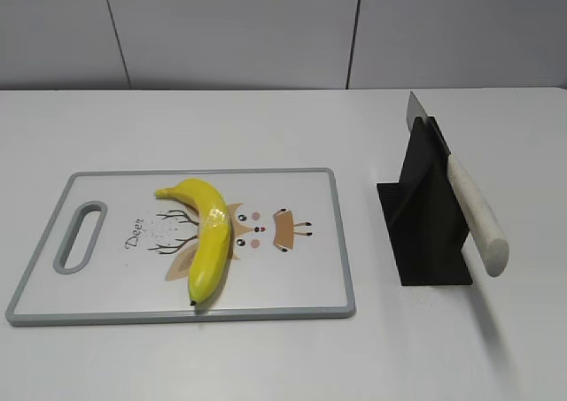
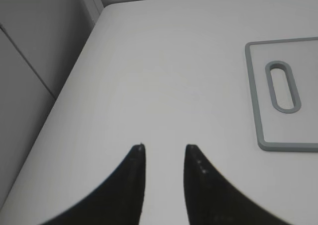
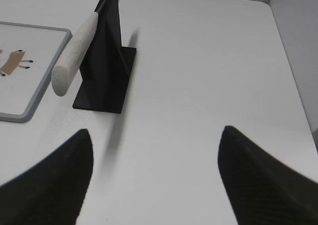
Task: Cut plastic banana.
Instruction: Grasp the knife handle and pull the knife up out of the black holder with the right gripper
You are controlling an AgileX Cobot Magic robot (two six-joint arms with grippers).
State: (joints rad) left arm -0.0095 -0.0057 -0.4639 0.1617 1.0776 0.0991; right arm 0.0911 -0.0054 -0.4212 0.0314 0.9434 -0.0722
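Observation:
The yellow plastic banana (image 1: 208, 237) lies on the white, grey-rimmed cutting board (image 1: 301, 308) in the exterior view, stem toward the back. A knife with a pale handle (image 1: 477, 215) rests in a black stand (image 1: 427, 233) to the right of the board; its handle (image 3: 74, 51) and stand (image 3: 107, 71) also show in the right wrist view. My left gripper (image 2: 164, 146) is open with a narrow gap and empty, over bare table left of the board's handle end (image 2: 283, 86). My right gripper (image 3: 155, 130) is wide open and empty, in front and to the right of the stand. Neither gripper shows in the exterior view.
The white table (image 1: 266, 127) ends at a grey panelled wall (image 1: 230, 29) behind. The table's left edge (image 2: 74, 81) and right edge (image 3: 288, 66) show in the wrist views. The board's slot handle (image 1: 80, 235) is at its left end.

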